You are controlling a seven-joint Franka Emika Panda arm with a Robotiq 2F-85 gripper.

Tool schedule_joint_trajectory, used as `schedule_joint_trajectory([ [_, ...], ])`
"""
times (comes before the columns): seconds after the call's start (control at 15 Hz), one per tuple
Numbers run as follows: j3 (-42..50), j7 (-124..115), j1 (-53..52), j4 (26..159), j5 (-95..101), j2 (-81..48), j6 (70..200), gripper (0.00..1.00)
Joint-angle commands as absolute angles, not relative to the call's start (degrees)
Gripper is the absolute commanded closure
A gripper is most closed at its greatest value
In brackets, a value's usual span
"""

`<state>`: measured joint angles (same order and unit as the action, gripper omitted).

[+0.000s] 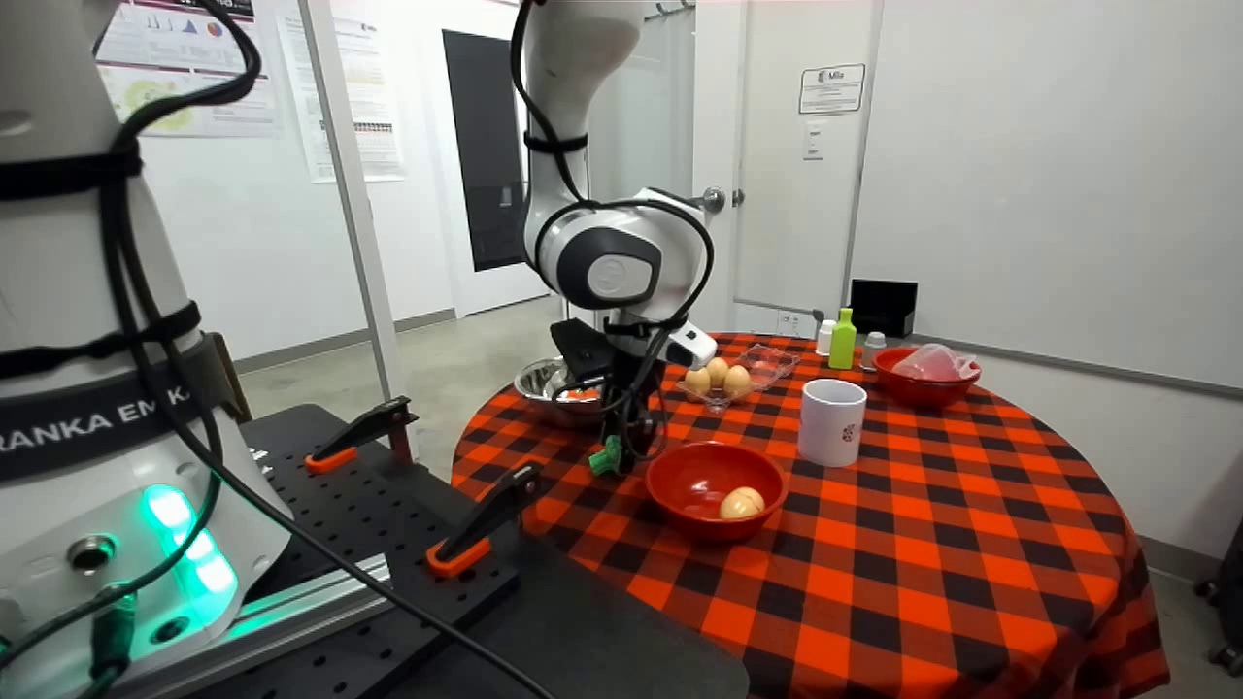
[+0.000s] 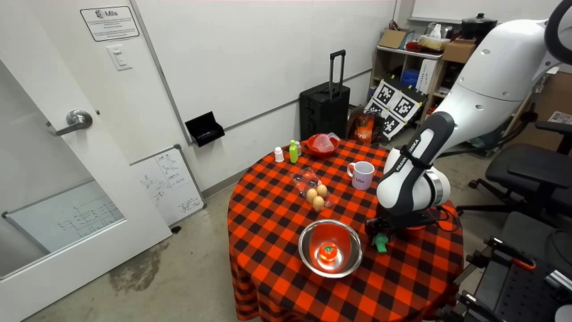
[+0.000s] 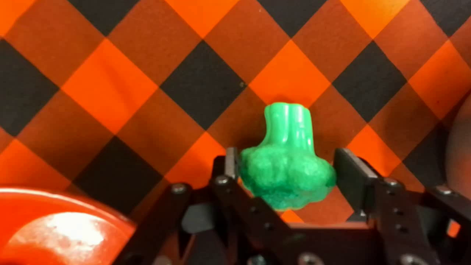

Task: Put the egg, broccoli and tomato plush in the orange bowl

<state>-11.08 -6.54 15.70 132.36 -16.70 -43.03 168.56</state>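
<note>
The green broccoli (image 1: 604,458) lies on the checked tablecloth between the orange bowl and the steel bowl; it also shows in an exterior view (image 2: 381,243). In the wrist view the broccoli (image 3: 289,156) has its stem pointing up the picture. My gripper (image 3: 286,167) is open, with its fingers on either side of the broccoli's head and narrow gaps beside it. The orange bowl (image 1: 680,485) holds an egg (image 1: 742,503); the bowl's rim shows at lower left in the wrist view (image 3: 66,197). The red tomato (image 2: 328,253) sits inside the steel bowl (image 2: 305,250).
A clear carton with several brown eggs (image 2: 317,202) stands farther back. A white mug (image 1: 831,422), a green bottle (image 1: 842,340), white shakers (image 2: 279,154) and another red bowl (image 1: 923,386) with a translucent item are on the table. The steel bowl is close beside my gripper.
</note>
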Motion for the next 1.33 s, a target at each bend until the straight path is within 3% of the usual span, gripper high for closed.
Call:
schedule_joint_trajectory([
  [0.0, -11.54, -5.12, 15.91, 131.13, -17.4, -43.99, 168.21, 0.65],
  [1.27, -5.82, -8.51, 8.71, 137.23, -16.96, -31.36, 168.32, 0.66],
])
